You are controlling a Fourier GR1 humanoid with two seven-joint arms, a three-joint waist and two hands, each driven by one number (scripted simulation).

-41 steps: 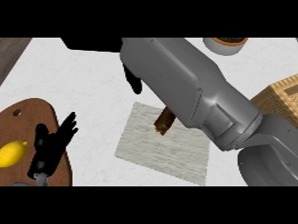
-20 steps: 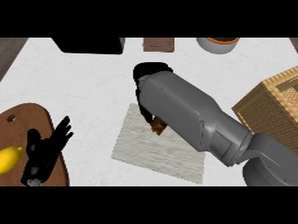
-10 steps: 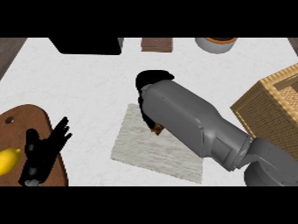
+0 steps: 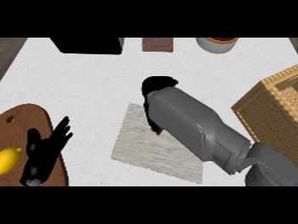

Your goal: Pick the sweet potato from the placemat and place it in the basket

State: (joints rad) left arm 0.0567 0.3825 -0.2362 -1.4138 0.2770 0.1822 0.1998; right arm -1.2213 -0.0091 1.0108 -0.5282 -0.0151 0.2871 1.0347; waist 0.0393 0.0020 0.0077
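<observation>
Progress, as I judge it, stands at the grasp stage. My right hand is down over the far edge of the placemat, its grey forearm lying across the mat and hiding most of what is under it. Only a small brown sliver of the sweet potato peeks out beside the forearm, on the placemat, so nothing has been lifted as far as I can see. The fingers are tucked under the hand and I cannot tell whether they are curled round it. Lift, carry and drop into the basket, well off to the right, all appear to be left. So little of the potato shows that I cannot call its long axis or which way it points. My left hand rests released, fingers straight, on the wooden board just beside a lemon, at the desk's near left.
</observation>
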